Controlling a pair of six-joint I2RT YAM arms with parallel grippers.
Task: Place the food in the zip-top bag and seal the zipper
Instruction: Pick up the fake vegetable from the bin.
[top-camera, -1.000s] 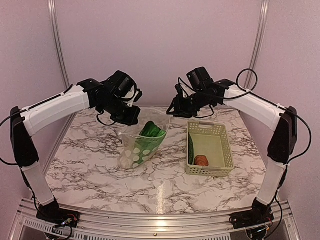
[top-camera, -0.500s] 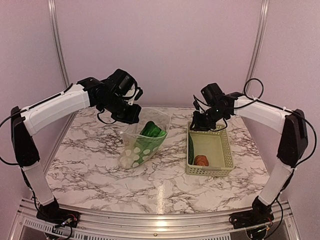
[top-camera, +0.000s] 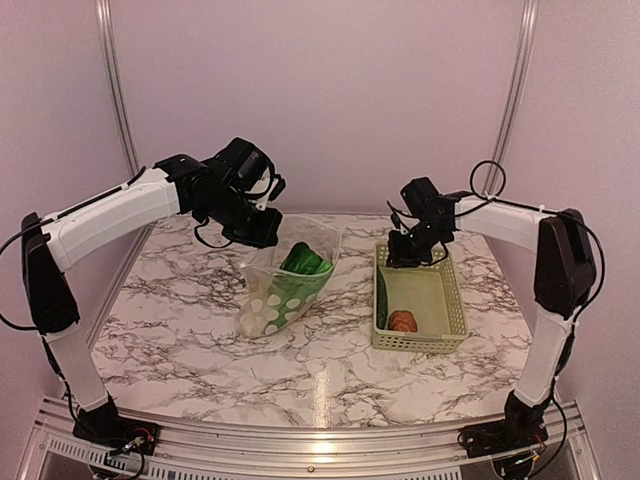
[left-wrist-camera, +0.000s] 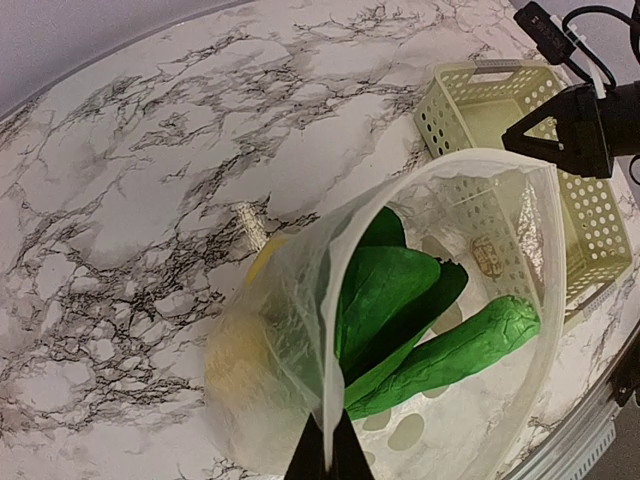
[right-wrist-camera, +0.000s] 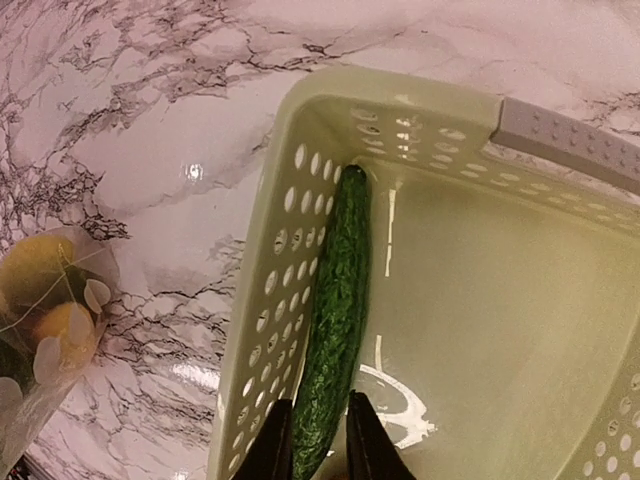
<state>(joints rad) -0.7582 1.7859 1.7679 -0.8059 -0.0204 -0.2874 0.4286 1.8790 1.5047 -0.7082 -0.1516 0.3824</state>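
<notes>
Nearest me is the pale green basket (top-camera: 455, 300). An orange-brown piece (top-camera: 402, 320) sits at its near end and the cucumber (right-wrist-camera: 335, 300) lies tight along the left wall. The right tool (right-wrist-camera: 318, 442) is coming down over one end of the cucumber, fingers not yet astride it. They're not clamping yet.

Risks: the wall-side finger has almost no room, so it could ride the wall or drag the basket. With an end grip, a long piece may swing or slip.

Further left, the zip-top bag (top-camera: 275, 300) rests on the tabletop (top-camera: 180, 330), with bok choy (left-wrist-camera: 385, 290), lemon (left-wrist-camera: 240, 360) and another green piece inside.

Furthest back, the left tool (left-wrist-camera: 325, 455) is pinched on the bag's rim, mouth open. With a single pinch, the rim could sag or pull free if the cucumber snags it.
</notes>
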